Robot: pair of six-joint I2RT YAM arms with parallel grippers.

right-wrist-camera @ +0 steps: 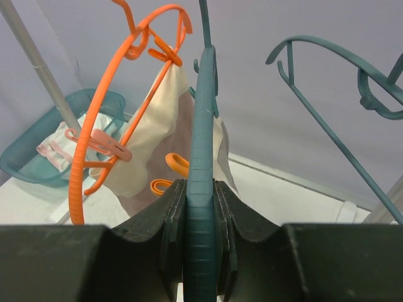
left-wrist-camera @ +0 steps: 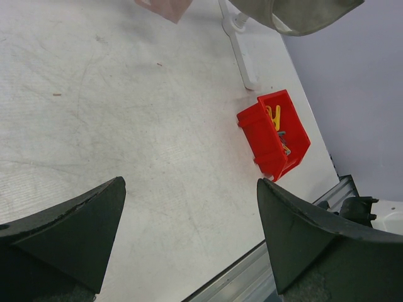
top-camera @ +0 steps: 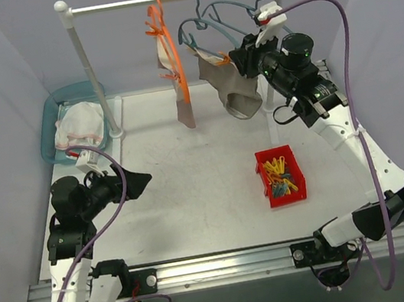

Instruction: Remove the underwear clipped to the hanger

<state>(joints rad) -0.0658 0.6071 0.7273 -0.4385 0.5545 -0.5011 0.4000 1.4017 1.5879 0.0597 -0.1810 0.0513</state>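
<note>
Left fingers we hold spread wide, gripping nothing, above the near left of the worktop. Farther right sits a red bin of pegs. At the far right our right fingers clamp a teal hanger, from which taupe underwear hangs. Left of it, dusty pink underwear hangs on an orange hanger. White underwear lies in the far-left teal basket.

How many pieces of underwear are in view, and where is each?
3. A white one lies in the teal basket; a pinkish one hangs on the orange hanger; a taupe one hangs on a teal hanger. The basket pile may hide more.
</note>
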